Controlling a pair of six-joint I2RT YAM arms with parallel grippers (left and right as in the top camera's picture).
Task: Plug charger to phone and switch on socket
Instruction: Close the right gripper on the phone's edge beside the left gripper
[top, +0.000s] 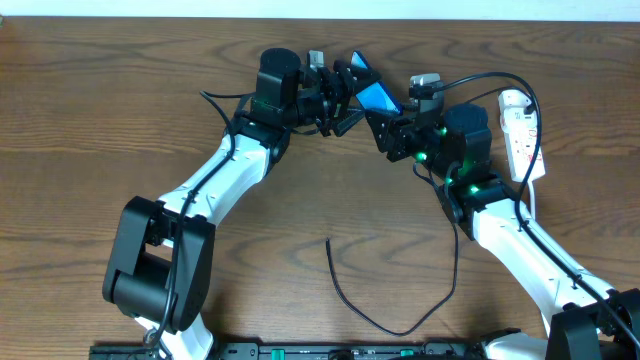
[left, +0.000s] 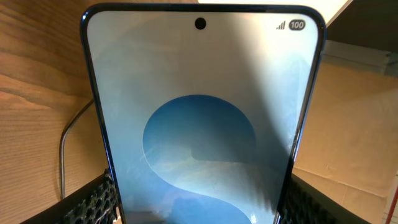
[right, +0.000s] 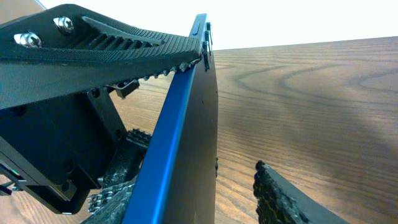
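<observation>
The phone (top: 378, 95) is lifted off the table and tilted, its blue screen lit. My left gripper (top: 345, 95) is shut on it, with a ribbed pad against each long edge (left: 93, 202). The screen (left: 199, 124) fills the left wrist view. My right gripper (top: 387, 125) straddles the phone's other end and is open. In the right wrist view the blue edge (right: 168, 143) lies near one finger, and a gap separates the phone's back from the other finger (right: 273, 193). The charger cable (top: 350, 300) lies loose on the table in front. The white socket (top: 520, 125) is at the far right.
The socket's thick white cord (top: 533, 195) runs down beside the right arm. A thin cable (left: 65, 143) crosses the wood left of the phone. Both arms meet over the back middle of the wooden table (top: 100, 120).
</observation>
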